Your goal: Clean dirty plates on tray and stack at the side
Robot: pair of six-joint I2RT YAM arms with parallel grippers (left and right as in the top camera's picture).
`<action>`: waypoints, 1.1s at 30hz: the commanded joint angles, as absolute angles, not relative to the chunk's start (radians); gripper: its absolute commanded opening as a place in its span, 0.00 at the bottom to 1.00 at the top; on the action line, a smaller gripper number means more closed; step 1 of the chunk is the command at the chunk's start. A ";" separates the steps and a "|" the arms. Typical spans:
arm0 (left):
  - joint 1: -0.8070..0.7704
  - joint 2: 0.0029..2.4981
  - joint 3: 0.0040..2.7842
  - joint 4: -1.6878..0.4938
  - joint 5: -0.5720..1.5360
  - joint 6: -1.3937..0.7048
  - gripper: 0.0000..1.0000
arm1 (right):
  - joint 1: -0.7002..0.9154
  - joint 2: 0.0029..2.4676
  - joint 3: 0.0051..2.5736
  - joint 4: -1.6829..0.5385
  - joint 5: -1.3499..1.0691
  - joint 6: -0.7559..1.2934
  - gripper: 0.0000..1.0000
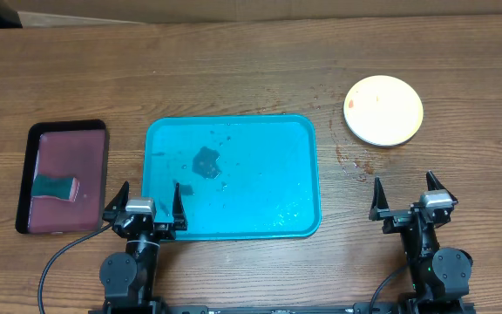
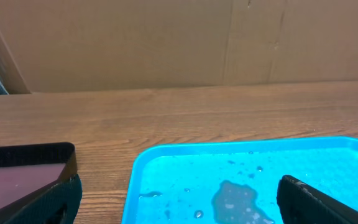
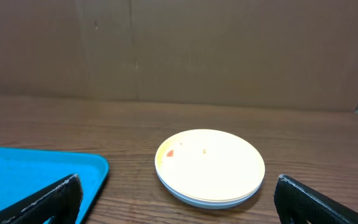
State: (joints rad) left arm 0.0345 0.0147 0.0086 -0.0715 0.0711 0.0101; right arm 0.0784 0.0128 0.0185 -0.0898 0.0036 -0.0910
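Note:
The plates [image 1: 383, 110] sit stacked on the bare table at the far right, the pale yellow-green one on top with a small red smear. The stack also shows in the right wrist view [image 3: 210, 167], with a light blue rim under the top plate. The teal-blue tray [image 1: 299, 174] lies mid-table with no plates in it, only a dark wet patch and droplets; it also shows in the left wrist view [image 2: 166, 168]. My left gripper [image 1: 146, 208] is open and empty at the tray's near left corner. My right gripper [image 1: 412, 201] is open and empty, well short of the stack.
A black-rimmed maroon tray [image 1: 33, 187] lies at the left with a teal sponge [image 1: 55, 187] on it. Small crumbs or drips [image 1: 353, 162] dot the table between the teal tray and the plates. A cardboard wall stands behind the table.

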 commanded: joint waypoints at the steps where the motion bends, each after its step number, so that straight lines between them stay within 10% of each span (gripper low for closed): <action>1: 0.039 0.004 0.004 -0.074 0.064 0.030 1.00 | 0.079 0.003 0.008 -0.084 -0.002 -0.128 1.00; 33: 0.039 0.004 0.004 -0.074 0.064 0.030 1.00 | 0.078 0.003 0.008 -0.084 -0.002 -0.128 1.00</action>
State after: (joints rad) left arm 0.0345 0.0147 0.0086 -0.0715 0.0708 0.0101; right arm 0.0784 0.0128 0.0185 -0.0898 0.0036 -0.1246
